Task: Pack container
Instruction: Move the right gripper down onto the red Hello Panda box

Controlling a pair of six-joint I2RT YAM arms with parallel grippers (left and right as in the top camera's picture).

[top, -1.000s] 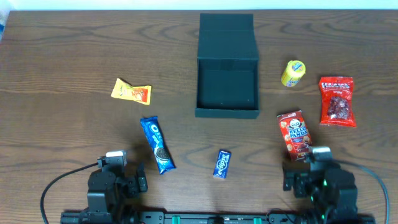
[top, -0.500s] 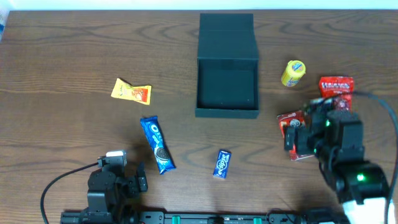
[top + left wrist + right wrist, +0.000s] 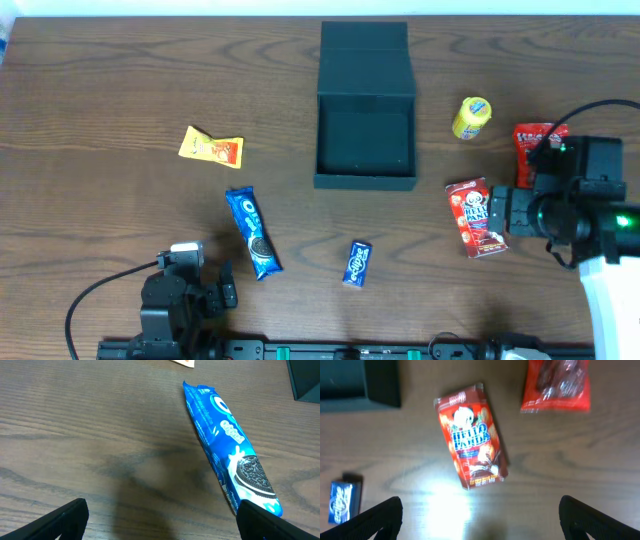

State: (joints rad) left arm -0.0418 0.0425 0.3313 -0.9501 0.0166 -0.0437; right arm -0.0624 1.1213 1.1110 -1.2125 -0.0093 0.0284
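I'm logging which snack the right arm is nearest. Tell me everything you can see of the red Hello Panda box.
The Hello Panda box is a small red carton, seemingly cardboard, printed with a panda, white lettering and biscuits. It lies flat, face up and closed, slightly askew on the wooden table, right of the container on the robot's side, beside a red bag. Only the table touches it. The open right gripper hovers above it.

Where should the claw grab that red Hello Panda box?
Across its two long sides, near the middle, coming straight down from above. The Hello Panda box lies flat on the table, its long edges free on both sides, and its width is the narrower span.
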